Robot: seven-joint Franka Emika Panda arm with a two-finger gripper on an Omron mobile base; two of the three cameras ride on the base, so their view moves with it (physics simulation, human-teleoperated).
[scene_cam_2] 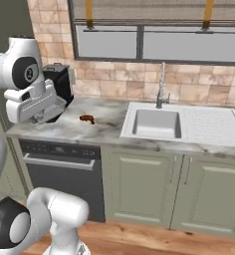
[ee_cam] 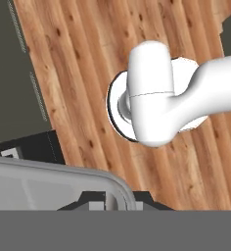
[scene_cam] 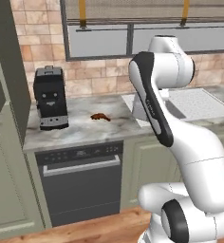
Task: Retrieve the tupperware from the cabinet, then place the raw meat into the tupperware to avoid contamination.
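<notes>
The raw meat is a small reddish-brown lump lying on the marble counter, right of the coffee machine. My gripper hangs in the air close to my base, short of the counter. In the hand view, a pale grey, see-through tupperware with a rounded corner sits right at the dark fingertips, and its wall runs down between them. The gripper is shut on that wall. The sage-green cabinet stands at the far left.
A black coffee machine stands on the counter's left end. A dark dishwasher front is below the counter. The sink and faucet lie to the right. The hand view looks down on wood floor.
</notes>
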